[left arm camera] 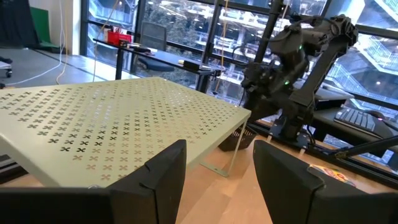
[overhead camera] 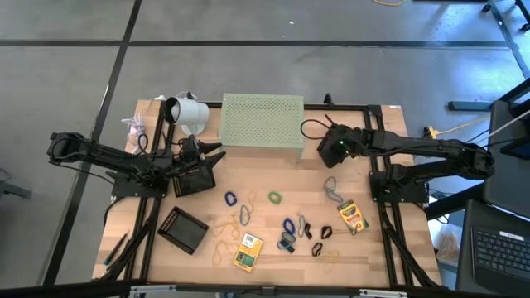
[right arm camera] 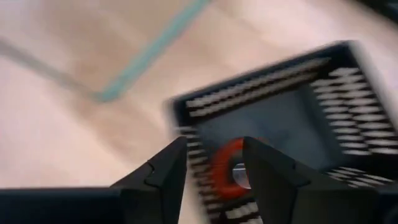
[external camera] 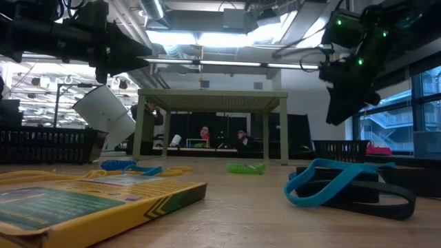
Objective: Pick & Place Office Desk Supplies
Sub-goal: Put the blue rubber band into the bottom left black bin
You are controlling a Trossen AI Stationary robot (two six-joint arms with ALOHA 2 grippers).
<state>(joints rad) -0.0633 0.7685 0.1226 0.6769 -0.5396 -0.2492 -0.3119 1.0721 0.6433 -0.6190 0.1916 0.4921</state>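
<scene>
Beyond its parted fingers, only the right claw (right arm camera: 214,168) sees a blurred black basket (right arm camera: 298,118).

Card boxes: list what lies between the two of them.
In the high view, between the left box and the right box lie a blue band and several black clips.

Grey concrete floor (overhead camera: 248,25) round table, bright ceiling lights (external camera: 186,38) overhead, big windows (left arm camera: 186,25) far side, laptop (overhead camera: 503,248) right.
</scene>
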